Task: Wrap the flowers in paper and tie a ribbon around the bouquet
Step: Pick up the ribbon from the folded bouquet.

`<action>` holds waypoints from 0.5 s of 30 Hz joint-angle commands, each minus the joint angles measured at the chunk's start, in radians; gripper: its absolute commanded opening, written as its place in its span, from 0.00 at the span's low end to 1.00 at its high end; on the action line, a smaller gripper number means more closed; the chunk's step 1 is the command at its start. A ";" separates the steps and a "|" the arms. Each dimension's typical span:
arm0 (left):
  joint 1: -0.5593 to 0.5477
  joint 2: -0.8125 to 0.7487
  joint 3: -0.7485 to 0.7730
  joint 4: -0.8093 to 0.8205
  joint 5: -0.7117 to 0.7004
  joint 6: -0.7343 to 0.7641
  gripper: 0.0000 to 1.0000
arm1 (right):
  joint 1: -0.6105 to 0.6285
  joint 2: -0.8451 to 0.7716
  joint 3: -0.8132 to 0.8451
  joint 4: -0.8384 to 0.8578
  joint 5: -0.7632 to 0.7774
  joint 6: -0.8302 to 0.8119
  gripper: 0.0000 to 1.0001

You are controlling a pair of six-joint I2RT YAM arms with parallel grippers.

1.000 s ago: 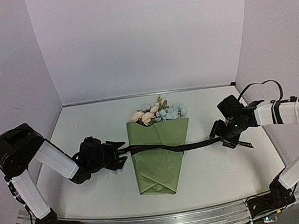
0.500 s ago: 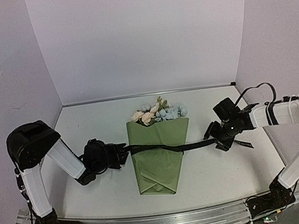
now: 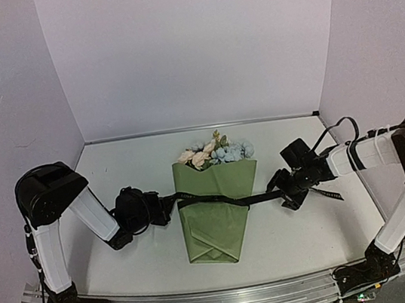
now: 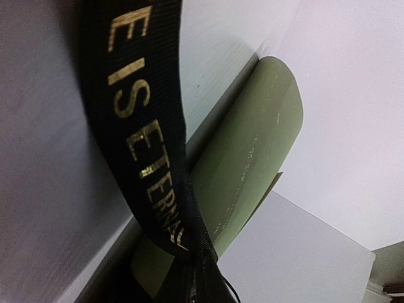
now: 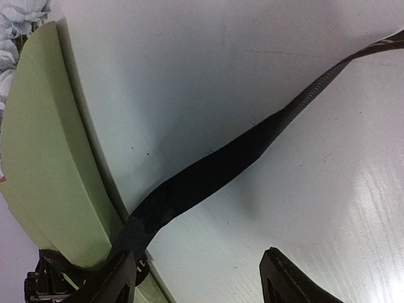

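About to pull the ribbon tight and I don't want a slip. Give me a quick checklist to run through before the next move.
1. The left gripper is shut on the ribbon: ok.
2. The right gripper grips the ribbon: not ok, its jaws stand wide open and the ribbon only passes by one finger.
3. The ribbon lies across the bouquet: ok.
4. The ribbon passes under the bouquet: cannot tell.
5. A knot is tied: not ok, none visible.
6. The flowers show at the wide end: ok.
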 commanded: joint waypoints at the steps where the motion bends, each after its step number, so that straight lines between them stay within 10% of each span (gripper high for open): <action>1: 0.002 0.007 0.008 0.025 0.054 -0.034 0.00 | 0.012 0.041 -0.011 0.105 -0.011 0.082 0.73; 15: 0.015 -0.049 -0.014 -0.054 0.101 0.005 0.00 | 0.110 0.192 -0.111 0.520 0.001 0.399 0.70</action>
